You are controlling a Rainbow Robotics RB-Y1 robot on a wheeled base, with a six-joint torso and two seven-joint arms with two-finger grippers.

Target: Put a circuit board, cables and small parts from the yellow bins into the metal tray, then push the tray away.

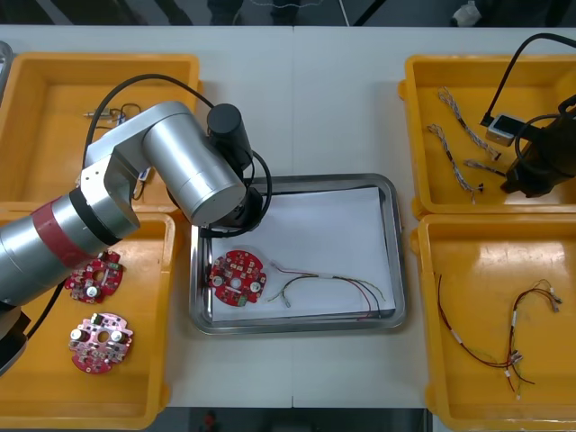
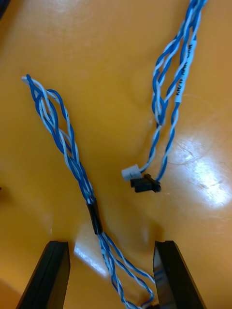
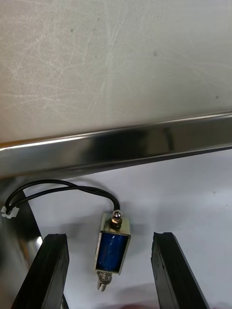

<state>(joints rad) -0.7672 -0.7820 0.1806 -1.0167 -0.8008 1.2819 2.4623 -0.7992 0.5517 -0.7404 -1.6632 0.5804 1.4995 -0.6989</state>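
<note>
Risk: my R claw (image 2: 111, 244), wide open & empty in the far R yellow bin (image 1: 414, 144), could snag two cables at once, b/c the second cable (image 2: 160, 113) has its plugs just beside the one I want. That twisted cable (image 2: 77, 169) runs btwn my fingers. L claw (image 3: 108, 239) is also wide open, holding nothing. A small metal part (image 3: 112, 248) lies btwn its fingers on the tray (image 3: 121, 145), on the white liner.

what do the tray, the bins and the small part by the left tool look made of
Metal tray: probably polished steel, mirror-bright rim; white lining, perhaps paper.
Yellow bins: likely moulded plastic, glossy highlights.
Small metal part: metal frame around a blue-wrapped core, lying within the open left tool.
</note>
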